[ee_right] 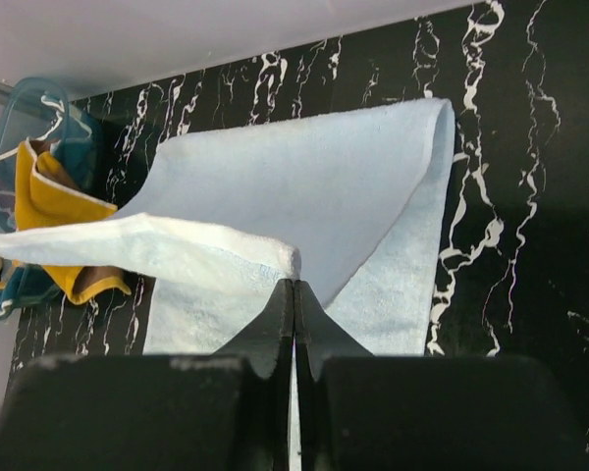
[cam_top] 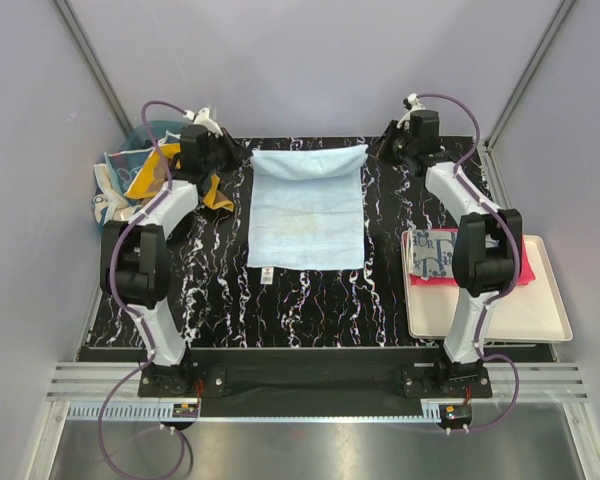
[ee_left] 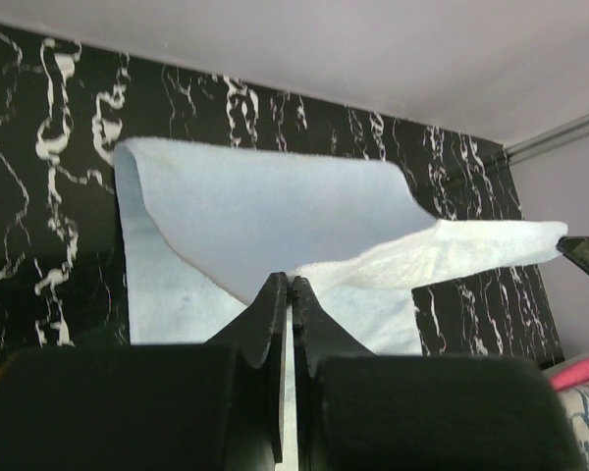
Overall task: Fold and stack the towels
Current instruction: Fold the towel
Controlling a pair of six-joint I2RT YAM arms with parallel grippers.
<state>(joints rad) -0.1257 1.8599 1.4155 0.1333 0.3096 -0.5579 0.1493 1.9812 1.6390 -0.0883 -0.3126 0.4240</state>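
The table point(cam_top: 310, 310) is bare near of the blue towel point(cam_top: 307, 215) and in narrow strips to its left and right. The towel lies mid-table, pale and plain, with its near edge flat and its far edge lifted and curling nearward. At the right edge, the tray point(cam_top: 525, 320) holds folded towels point(cam_top: 435, 255). The basket point(cam_top: 130, 140) sits far left. The left gripper point(ee_left: 290, 285) and right gripper point(ee_right: 293, 287) each pinch a far corner, jaws closed on cloth.

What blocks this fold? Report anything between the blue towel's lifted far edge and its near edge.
Nothing visible. The left gripper and right gripper are shut on the far corners of the light blue towel, and its flat part ahead lies bare to the near edge. The orange towel sits off to the left.
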